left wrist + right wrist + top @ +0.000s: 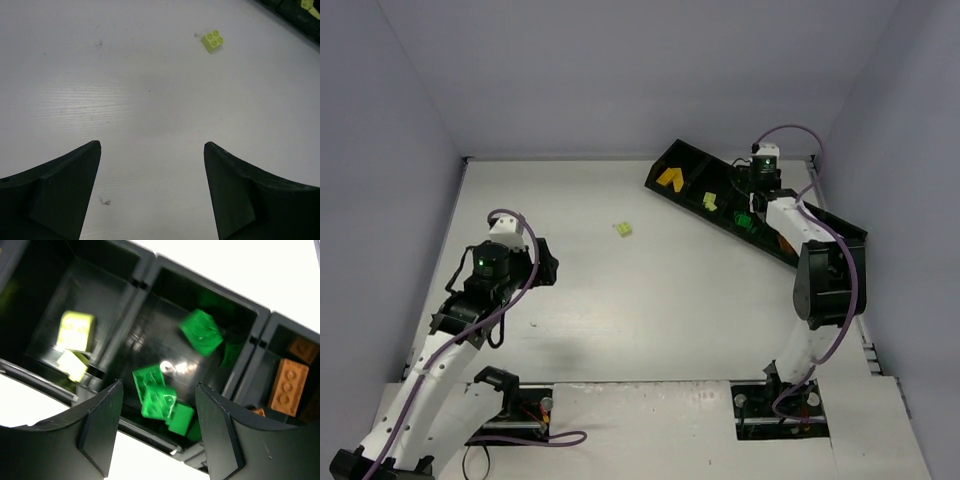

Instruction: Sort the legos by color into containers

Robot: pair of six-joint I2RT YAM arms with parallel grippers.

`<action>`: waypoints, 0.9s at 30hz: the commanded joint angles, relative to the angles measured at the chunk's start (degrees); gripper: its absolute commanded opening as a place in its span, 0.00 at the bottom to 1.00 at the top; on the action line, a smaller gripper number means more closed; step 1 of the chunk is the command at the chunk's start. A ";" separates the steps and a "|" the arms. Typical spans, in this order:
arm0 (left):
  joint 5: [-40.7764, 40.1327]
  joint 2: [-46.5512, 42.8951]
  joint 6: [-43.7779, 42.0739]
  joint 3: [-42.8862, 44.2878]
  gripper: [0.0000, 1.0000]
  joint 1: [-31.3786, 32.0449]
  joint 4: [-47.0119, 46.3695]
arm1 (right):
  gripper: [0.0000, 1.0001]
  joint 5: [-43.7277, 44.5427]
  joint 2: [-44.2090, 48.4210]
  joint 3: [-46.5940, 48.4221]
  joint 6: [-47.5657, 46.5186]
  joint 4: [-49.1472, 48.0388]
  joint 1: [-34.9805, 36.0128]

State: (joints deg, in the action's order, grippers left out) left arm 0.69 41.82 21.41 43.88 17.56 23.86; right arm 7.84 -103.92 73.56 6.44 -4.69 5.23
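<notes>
Currently: lime 2x2 lego [212,41] sitting loose on table [125,90], studs up, square, corners turned diagonal, ahead-right of L gripper [152,145], whose fingers are standing wide, empty. R gripper [159,384] hanging over tray [148,275], green legos [156,396] compartment, fingers apart, gripping nothing. Orange lego [288,385] lying next door, studs up, long axis approx. along the divider.

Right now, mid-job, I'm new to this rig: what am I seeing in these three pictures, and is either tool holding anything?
Two robot arms work at a white table. The overhead view looks down from behind them; the other two cameras sit on the wrists, looking past each arm's own fingers. The left tool is open above the table, one loose lime brick ahead of it. The right tool is open above a black divided tray, over its green bricks; pale lime bricks and orange-brown bricks lie in the neighbouring compartments. Neither holds anything.
</notes>
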 commanded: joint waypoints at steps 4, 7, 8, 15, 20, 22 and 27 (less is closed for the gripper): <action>-2.53 -0.51 -3.92 -2.04 0.77 0.28 -4.78 | 0.57 -10.45 4.86 3.87 -5.81 -4.01 5.30; -3.06 -0.51 -4.71 -1.96 0.77 0.19 -4.87 | 0.59 -16.96 5.48 3.87 -10.56 -4.54 10.92; -3.15 -0.60 -4.80 -1.95 0.77 0.28 -4.96 | 0.63 -18.72 4.96 3.96 -10.83 -4.54 12.07; -3.59 -0.51 -4.89 -2.31 0.77 0.10 -5.49 | 0.76 -22.43 -1.80 5.71 -9.08 -5.51 21.48; -3.85 -0.16 -4.89 -2.57 0.77 0.19 -5.58 | 0.77 -19.97 -8.47 8.70 -4.60 -9.18 26.74; -4.12 0.01 -4.89 -2.66 0.77 0.19 -5.66 | 0.77 -18.21 -11.29 9.76 -2.93 -10.25 27.81; -4.29 0.63 -4.97 -2.31 0.77 0.19 -5.14 | 0.77 -13.65 -16.83 15.11 -1.25 -11.66 30.01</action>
State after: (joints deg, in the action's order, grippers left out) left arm -2.66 42.02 17.12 40.49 17.56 22.02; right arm -9.89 -120.79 83.74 3.05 -10.79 34.26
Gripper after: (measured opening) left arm 0.770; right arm 0.771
